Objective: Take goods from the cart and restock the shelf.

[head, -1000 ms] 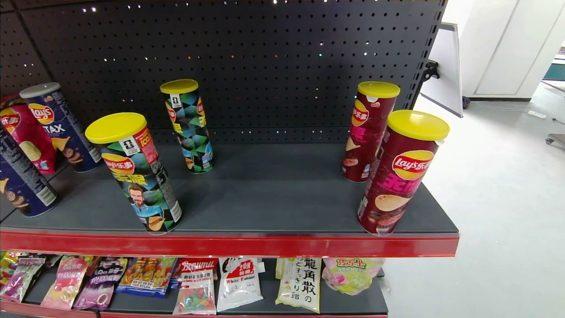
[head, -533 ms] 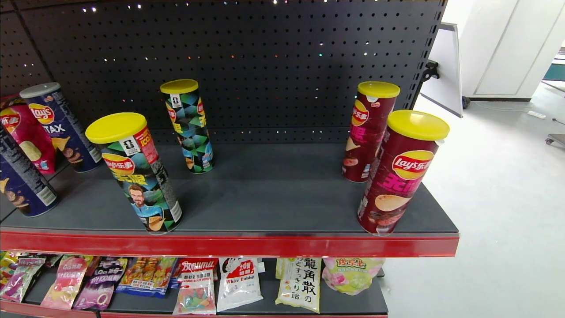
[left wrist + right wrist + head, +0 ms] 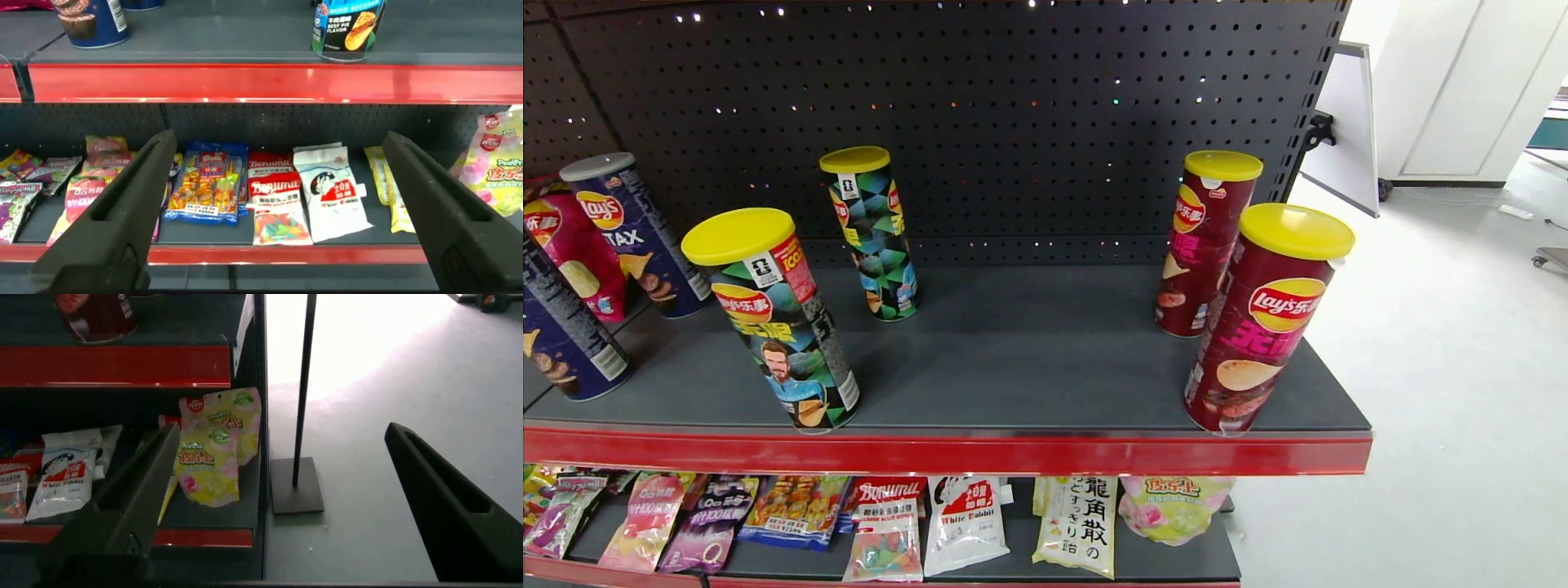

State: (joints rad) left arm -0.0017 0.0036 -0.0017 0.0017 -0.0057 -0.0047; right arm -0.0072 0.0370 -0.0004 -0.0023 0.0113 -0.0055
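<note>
**A:** Where is the stock standing on the shelf (image 3: 1013,351)?

**B:** A green-patterned can (image 3: 776,318) is standing at 9 o'clock of the bare middle and a maroon can (image 3: 1262,318) at 3 o'clock. Each is fronting a twin at its 12.

**A:** So what is the step asking for?

**B:** I'm judging that a fresh item is being fetched from the cart. It is worth gripping it mid-body, keeping it upright, and bringing it in between the two rows without brushing either.

**A:** And the jaws?

**B:** The left gripper (image 3: 278,139) is facing the snack bags (image 3: 278,196) on the lower shelf, jaws spread wide and gripping nothing. The right gripper (image 3: 282,429) is gaping just as wide, also empty, and is facing a yellow-green bag (image 3: 214,445) at the shelf's end.
</note>
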